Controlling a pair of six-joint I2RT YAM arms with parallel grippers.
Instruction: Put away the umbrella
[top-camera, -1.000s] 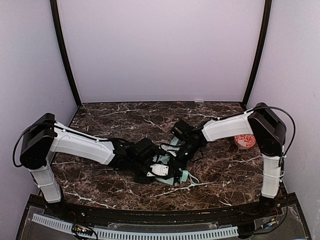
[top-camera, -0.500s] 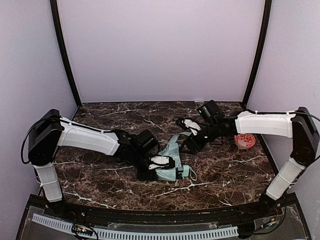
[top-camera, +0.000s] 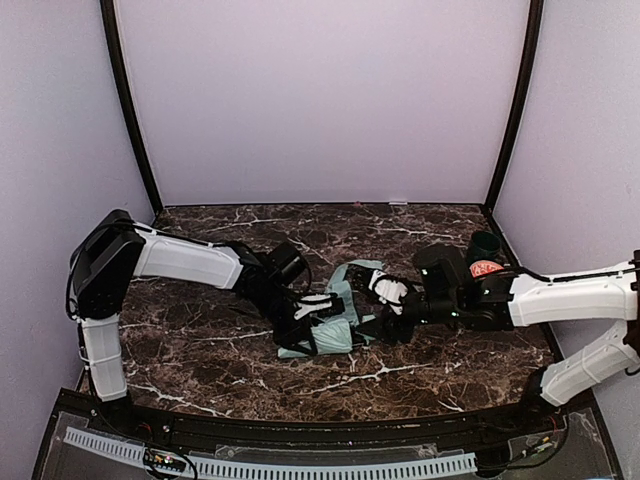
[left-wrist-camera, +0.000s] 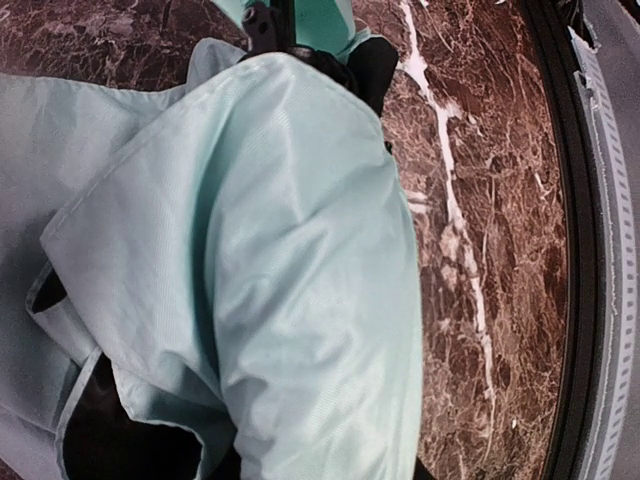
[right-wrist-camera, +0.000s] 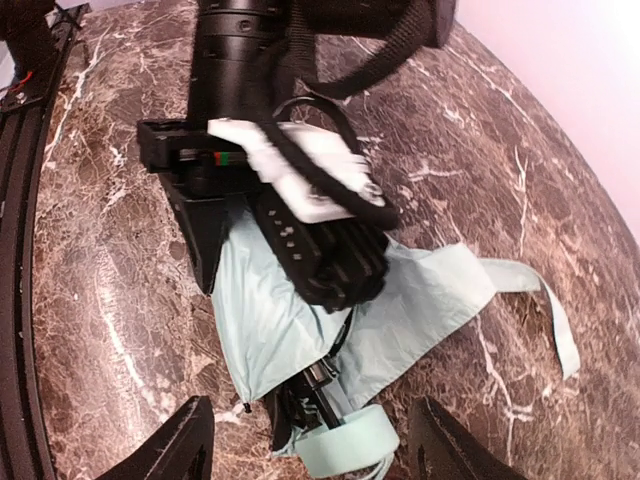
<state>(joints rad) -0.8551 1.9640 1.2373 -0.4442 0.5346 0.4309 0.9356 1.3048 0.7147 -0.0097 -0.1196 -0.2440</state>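
Dark marble table (top-camera: 200, 345). The umbrella (top-camera: 345, 328) lies about mid-table, a rumpled heap of pale mint canopy, not rolled or strapped. Both arms reach in over it, the left from the left edge and the right from the right edge. The left gripper (top-camera: 322, 318) is down on the left side of the heap. From the right wrist view, the left gripper (right-wrist-camera: 265, 280) has its black fingers (right-wrist-camera: 198, 235) set either side of a fold of canopy and closed on it. The left wrist view is almost filled by mint cloth (left-wrist-camera: 250, 250) pressed close to the lens, with a dark gap under the lower folds and bare table along the right side; its own fingers are not visible there. The right gripper (top-camera: 372, 300) hangs just beside the right side of the heap. In its own view its fingers (right-wrist-camera: 190, 445) stand wide apart, gripping nothing. The short mint handle (right-wrist-camera: 345, 452) and the black shaft end (right-wrist-camera: 310, 390) lie between them at the bottom of that view, with no contact visible. A thin mint strip (right-wrist-camera: 545, 305) trails flat on the table off the canopy (right-wrist-camera: 420, 300). A dark green cup (top-camera: 487, 244) stands near the far right corner. Just in front of it is an orange-and-white bowl (top-camera: 484, 267), partly hidden by the right arm. Both are well apart from the umbrella.
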